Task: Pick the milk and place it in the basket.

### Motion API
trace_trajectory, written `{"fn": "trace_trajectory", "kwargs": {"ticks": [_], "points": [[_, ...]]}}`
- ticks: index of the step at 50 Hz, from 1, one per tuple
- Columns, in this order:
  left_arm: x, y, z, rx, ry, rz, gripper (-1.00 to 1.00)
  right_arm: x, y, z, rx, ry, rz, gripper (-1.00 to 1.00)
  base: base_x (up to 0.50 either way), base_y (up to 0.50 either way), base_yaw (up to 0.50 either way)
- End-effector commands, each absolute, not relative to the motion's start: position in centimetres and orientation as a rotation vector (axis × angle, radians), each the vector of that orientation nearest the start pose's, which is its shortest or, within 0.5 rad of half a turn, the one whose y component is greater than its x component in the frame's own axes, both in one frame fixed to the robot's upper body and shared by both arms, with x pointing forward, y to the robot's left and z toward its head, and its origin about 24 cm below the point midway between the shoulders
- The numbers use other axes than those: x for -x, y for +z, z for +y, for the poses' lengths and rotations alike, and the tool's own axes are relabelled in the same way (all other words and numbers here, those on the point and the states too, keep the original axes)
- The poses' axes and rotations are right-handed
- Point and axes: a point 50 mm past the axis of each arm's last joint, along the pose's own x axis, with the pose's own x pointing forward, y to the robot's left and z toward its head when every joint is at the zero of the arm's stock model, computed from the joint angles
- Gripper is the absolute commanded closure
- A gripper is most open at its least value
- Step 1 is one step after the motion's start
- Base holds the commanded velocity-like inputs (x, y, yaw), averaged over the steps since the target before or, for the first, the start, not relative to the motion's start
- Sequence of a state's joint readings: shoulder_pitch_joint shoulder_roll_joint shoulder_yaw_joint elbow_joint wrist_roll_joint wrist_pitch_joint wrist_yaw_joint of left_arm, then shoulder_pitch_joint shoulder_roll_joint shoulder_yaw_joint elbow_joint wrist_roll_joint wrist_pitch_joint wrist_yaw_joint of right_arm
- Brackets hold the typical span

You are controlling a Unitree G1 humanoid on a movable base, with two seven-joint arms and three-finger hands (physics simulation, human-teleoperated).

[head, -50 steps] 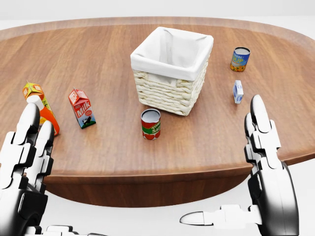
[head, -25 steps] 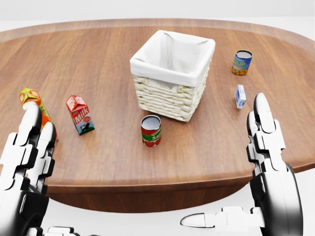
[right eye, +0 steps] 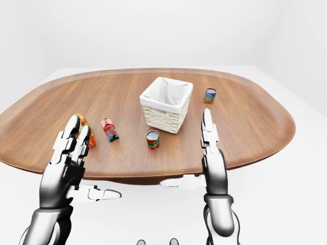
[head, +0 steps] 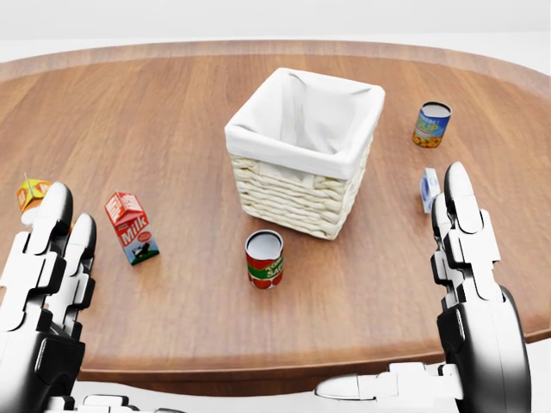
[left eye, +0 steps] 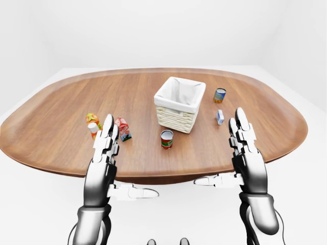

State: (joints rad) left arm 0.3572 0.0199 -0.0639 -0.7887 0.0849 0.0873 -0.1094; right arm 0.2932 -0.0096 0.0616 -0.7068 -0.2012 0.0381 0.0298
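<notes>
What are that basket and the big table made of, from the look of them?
The basket looks like pale woven wicker, with ribbed horizontal strands on its walls, and a white cloth liner folded over the rim. The table looks like polished reddish-brown wood, with visible grain streaks and a soft sheen. Both are simulator renders, so that's appearance only.

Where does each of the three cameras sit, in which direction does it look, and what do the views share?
Head view: on the head, looking down at the table; both open hands rise from the bottom, left hand, right hand.
Left-eye view: on the head, wider, showing the whole table, forearms and the basket.
Right-eye view: nearly the same, shifted sideways.
All show the milk standing left of the basket, untouched.
</notes>
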Motion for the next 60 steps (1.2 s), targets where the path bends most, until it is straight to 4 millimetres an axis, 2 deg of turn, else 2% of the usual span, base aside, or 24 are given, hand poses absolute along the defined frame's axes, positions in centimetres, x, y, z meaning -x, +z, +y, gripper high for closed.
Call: {"fn": "trace_trajectory", "kwargs": {"ticks": [1,26,60], "points": [[-17.02,14.01,14.95,-0.121,-0.062,-0.345,-1.00,-18.17,13.88,-15.11,0.209,-0.032,-0.382,-1.00,0.22,0.00,0.00],[-16.68,14.30,14.86,-0.121,-0.066,-0.355,-1.00,-17.43,14.71,-15.11,0.214,-0.038,-0.409,-1.00,0.22,0.00,0.00],[-16.73,14.15,14.87,-0.125,-0.067,-0.347,-1.00,-17.57,14.47,-14.96,0.216,-0.031,-0.408,-1.00,0.22,0.00,0.00]]}}
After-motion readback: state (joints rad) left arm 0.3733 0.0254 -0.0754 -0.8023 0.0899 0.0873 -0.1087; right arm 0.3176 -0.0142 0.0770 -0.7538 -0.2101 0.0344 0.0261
